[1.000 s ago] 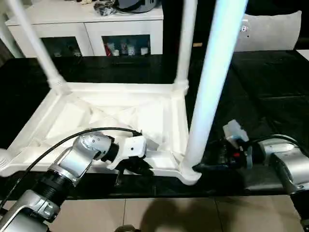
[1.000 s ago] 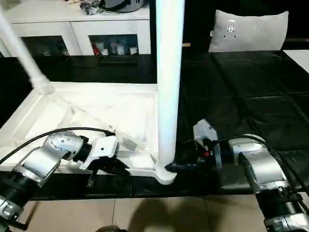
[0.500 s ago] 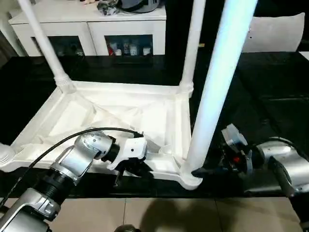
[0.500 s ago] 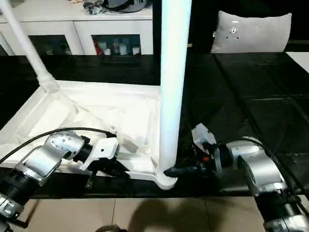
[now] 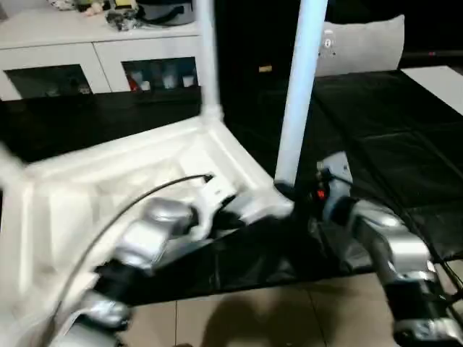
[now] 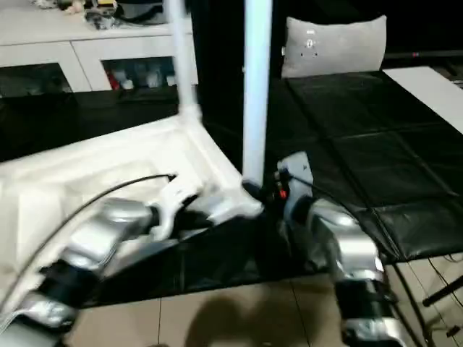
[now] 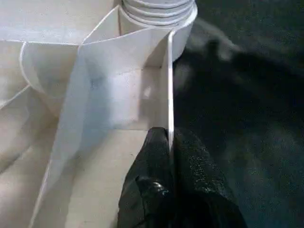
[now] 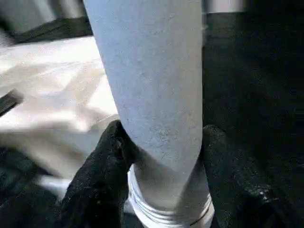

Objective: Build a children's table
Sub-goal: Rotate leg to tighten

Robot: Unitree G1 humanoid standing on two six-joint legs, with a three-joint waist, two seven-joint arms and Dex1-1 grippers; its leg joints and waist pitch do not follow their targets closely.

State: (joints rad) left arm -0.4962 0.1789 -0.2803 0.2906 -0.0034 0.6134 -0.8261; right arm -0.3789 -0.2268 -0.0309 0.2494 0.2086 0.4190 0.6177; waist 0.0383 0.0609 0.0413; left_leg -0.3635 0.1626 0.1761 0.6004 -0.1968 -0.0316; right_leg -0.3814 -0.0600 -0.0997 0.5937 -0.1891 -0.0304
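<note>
Two grips to watch here. The left gripper point(image 7: 170, 156) has its fingers point(image 7: 194, 166) pinched tight on a thin upright rib of the tabletop point(image 5: 108, 181), right beside a corner socket point(image 7: 156, 14), so that hold is on a narrow edge of plastic. The right gripper point(image 8: 161, 156) has its fingers point(image 8: 102, 161) set around the base of a leg point(image 8: 152, 85), one on each side, just above the ribbed collar where the leg enters its socket.

The tabletop lies upside down on the dark counter point(image 5: 405, 144), centre left of the head view, with the held leg point(image 5: 298, 94) rising upright at centre and a second leg point(image 5: 206, 58) behind it toward the upper middle. A white cabinet point(image 5: 94, 58) sits at upper left, a grey cushion point(image 5: 362, 47) at upper right.

The risks, as I judge them: the pinch on that thin rib could slip or flex the plastic if the top is dragged or turned. The near corner sits close to the counter's front edge, so a shove could tip it to the floor point(image 5: 275, 318). And a leg not fully seated could lean or pop loose under side load.
</note>
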